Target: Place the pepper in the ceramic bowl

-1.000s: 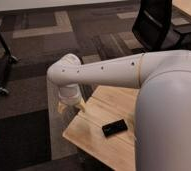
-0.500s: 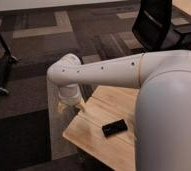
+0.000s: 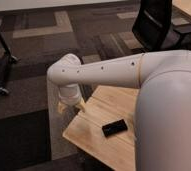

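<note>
The pepper and the ceramic bowl do not show; my big white arm (image 3: pixel 119 70) covers the right side of the view and much of the wooden table (image 3: pixel 96 125). The arm bends at an elbow over the table's left corner and turns down. My gripper (image 3: pixel 69 106) hangs below that bend, at the table's far left edge, and its white body and pale tan fingers show.
A black phone-like slab (image 3: pixel 114 128) lies on the table near my arm. A black office chair (image 3: pixel 156 25) stands at the back right. A dark stand with a leg (image 3: pixel 1 60) is at the left. Patterned carpet (image 3: pixel 34 100) lies left of the table.
</note>
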